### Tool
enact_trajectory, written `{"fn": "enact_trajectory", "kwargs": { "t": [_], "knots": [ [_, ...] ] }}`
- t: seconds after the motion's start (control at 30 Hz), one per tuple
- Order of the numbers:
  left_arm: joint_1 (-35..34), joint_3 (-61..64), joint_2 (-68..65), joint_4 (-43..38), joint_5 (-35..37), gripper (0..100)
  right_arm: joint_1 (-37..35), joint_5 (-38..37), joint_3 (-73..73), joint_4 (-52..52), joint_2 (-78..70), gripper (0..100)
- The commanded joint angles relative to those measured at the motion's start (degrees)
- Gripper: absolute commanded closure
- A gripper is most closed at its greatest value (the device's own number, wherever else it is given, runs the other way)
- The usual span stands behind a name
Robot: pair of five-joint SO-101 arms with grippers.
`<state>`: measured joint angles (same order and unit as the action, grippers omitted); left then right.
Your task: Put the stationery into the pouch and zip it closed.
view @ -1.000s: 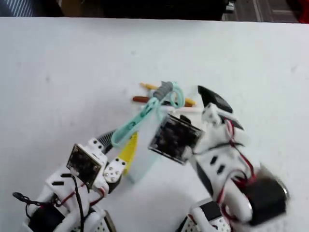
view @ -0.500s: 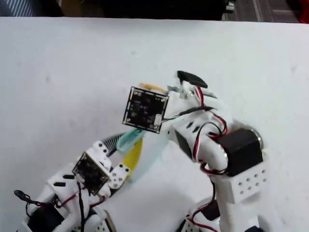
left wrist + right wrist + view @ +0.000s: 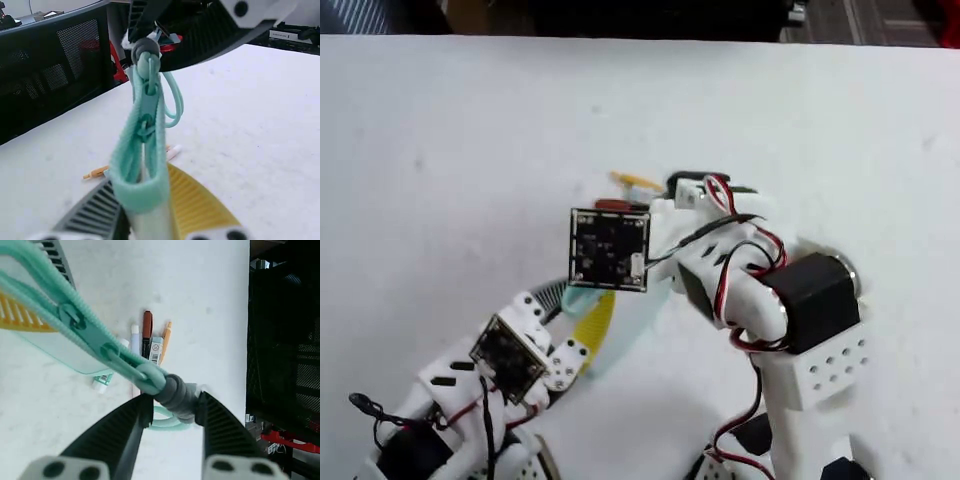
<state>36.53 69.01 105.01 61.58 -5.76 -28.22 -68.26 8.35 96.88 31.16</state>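
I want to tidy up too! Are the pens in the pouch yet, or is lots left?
Not yet. Done: the left gripper grips one end of the pouch and the right gripper the grey toggle on its zip pull. In hand: it hangs stretched between them. Left: the pens lie on the table, outside it, so packing and zipping remain.

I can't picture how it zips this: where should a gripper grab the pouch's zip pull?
Probably at the grey toggle on the pull's end, pinched across its sides, coming from beyond the pouch in line with the zipper. It is a stubby knob clear of the fabric; the right gripper pinches it that way.
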Motion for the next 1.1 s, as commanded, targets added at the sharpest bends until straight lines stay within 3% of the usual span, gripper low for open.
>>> {"fn": "enact_trajectory", "kwargs": {
  "t": [0.0, 0.23, 0.43, 0.63, 0.8, 0.87, 1.07],
  "knots": [
    [1.3, -1.1, -0.4, 0.9, -1.0, 98, -1.4, -1.0, 1.0, 1.5, -0.6, 90.6],
    [1.4, -1.1, -0.4, 0.9, -1.1, 98, -5.9, -1.3, -2.4, 1.5, -0.8, 80.0],
    [1.3, -1.1, -0.4, 0.9, -1.2, 98, -7.3, -6.9, -3.3, 1.5, -0.2, 99.1],
    [1.3, -1.5, -0.4, 0.5, -1.3, 96, -5.9, -6.6, -2.3, 1.5, -0.1, 98.0],
    [1.2, -1.1, -0.4, 1.2, 3.1, 78, -4.5, 5.8, 5.6, -1.1, 0.8, 98.1],
    [1.2, -1.1, -0.4, 1.6, 6.0, 77, -4.7, 9.5, 8.2, -1.3, 0.3, 98.1],
    [1.2, -1.1, -0.4, 1.7, 4.3, 79, -4.9, 16.0, 8.4, -1.5, 0.4, 98.1]
  ]
}}
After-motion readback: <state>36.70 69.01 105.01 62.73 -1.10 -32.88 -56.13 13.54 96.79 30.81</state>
